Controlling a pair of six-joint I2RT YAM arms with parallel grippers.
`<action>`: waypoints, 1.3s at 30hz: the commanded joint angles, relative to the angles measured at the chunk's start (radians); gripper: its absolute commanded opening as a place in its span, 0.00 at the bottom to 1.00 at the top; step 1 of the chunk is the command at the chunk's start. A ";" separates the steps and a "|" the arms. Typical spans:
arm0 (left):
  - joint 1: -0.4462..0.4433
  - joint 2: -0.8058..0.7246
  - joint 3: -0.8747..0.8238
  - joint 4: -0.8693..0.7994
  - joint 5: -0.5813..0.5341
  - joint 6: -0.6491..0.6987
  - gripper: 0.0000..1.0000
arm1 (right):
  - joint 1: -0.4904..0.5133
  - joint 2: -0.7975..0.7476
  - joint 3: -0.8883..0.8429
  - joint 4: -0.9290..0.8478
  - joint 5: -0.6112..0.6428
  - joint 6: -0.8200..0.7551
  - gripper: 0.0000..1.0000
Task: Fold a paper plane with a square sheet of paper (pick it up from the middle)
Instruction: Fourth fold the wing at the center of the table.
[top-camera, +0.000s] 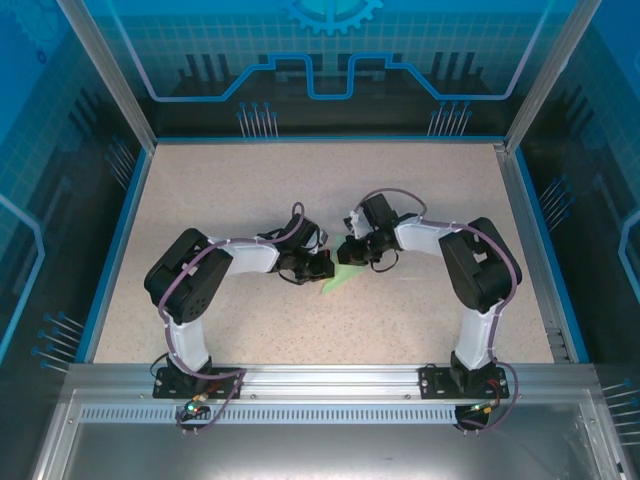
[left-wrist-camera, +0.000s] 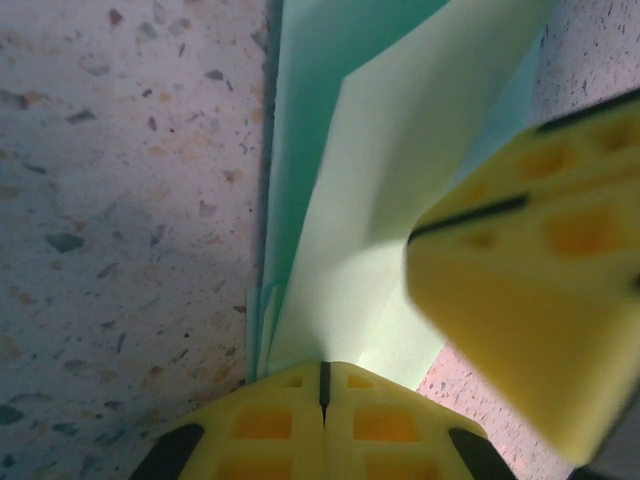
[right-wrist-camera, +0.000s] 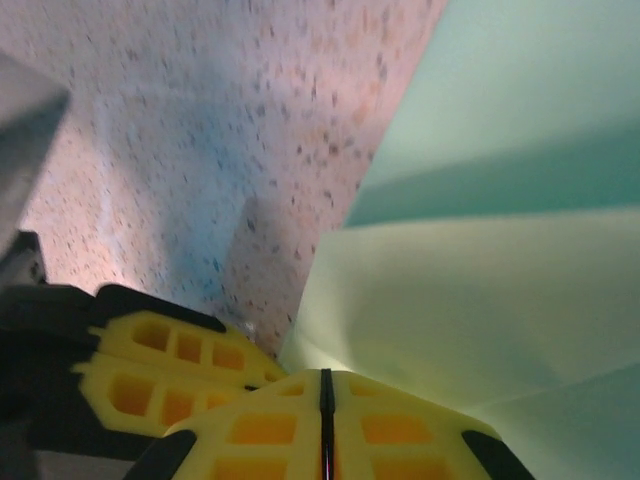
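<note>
Meeting at the middle of the speckled tabletop (top-camera: 220, 200), the left gripper (top-camera: 322, 263) and right gripper (top-camera: 354, 250) each pinch the square sheet of paper (top-camera: 340, 276), its pale green layers creased into overlapping folds. Both sets of jaws are pressed together on the paper, just beside each other. The sheet's free end points toward the near edge.
</note>
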 joint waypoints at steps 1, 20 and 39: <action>-0.005 0.046 -0.023 -0.147 -0.084 0.014 0.00 | 0.017 0.029 -0.018 0.010 -0.016 0.007 0.08; -0.008 0.048 -0.031 -0.173 -0.098 0.024 0.00 | -0.083 -0.001 0.040 -0.030 0.054 -0.014 0.06; -0.016 0.048 -0.012 -0.216 -0.118 0.026 0.00 | -0.023 0.071 0.030 -0.002 0.033 -0.004 0.07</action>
